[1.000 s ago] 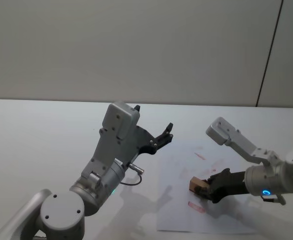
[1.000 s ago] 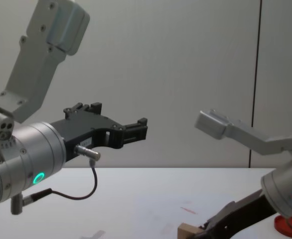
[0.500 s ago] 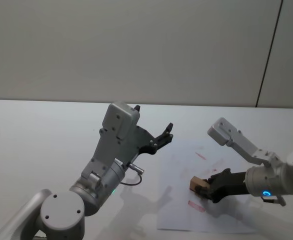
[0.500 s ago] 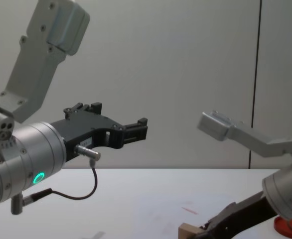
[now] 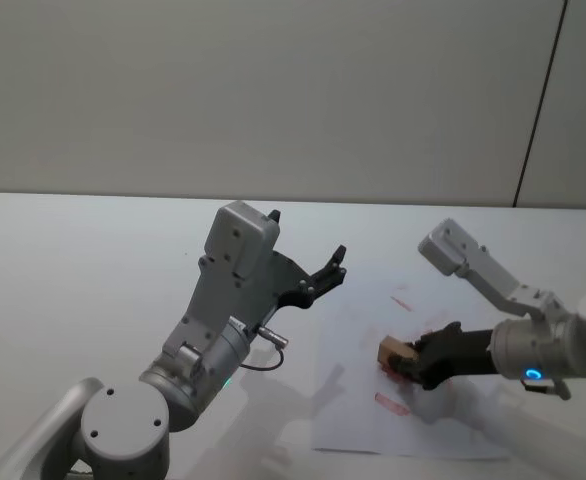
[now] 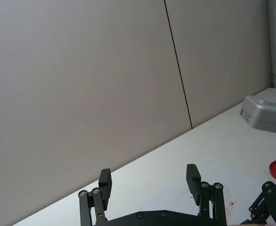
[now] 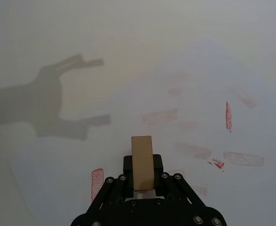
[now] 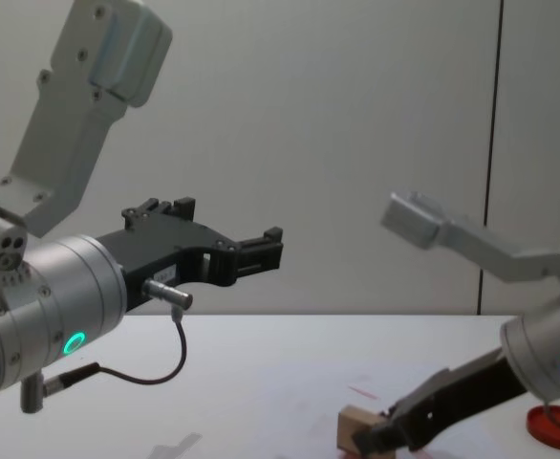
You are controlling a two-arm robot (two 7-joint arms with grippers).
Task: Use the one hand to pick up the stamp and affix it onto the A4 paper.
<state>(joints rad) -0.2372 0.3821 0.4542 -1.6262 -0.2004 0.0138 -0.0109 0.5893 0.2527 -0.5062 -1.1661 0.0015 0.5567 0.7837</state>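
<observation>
Worktop [image 5: 63, 270], white and plain, ran across the whole head view and met a flat grey wall [image 5: 273, 90] along its far edge, a straight line behind both arms. On the left a broad stretch of that surface lay open, from the view's edge as far as the left arm [image 5: 228, 290]. The left hand [image 5: 311, 240] hung well above the worktop, left of the paper. Its two black fingers were spread wide with nothing between them, and a green ring [image 8: 73, 341] glowed on its wrist. Its shadow [image 5: 323, 390] fell on the surface below and crossed the left edge of the A4 paper [image 5: 353, 425]. The sheet lay flat, right of centre and barely set off from the white under it. Its near edge ran close to the bottom of the head view, and its face carried several red prints [image 5: 391, 402] and fainter smudges. The near-left part of the sheet lay uncovered. Over the middle of the sheet the right hand [image 5: 409, 366] reached in low from the right, a blue ring [image 5: 533, 377] lit on its wrist. Its fingers were closed narrow on the stamp [image 5: 395, 352], a small tan wood block that stuck out beyond the fingertips. The block sat tilted just over the paper, beside a red print; whether its lower end touched the sheet could not be told. Farther right, at the chest view's edge, the red ink pad [image 8: 559, 426] lay on the worktop below the right wrist. A dark vertical seam [image 5: 543, 100] split the wall above it
</observation>
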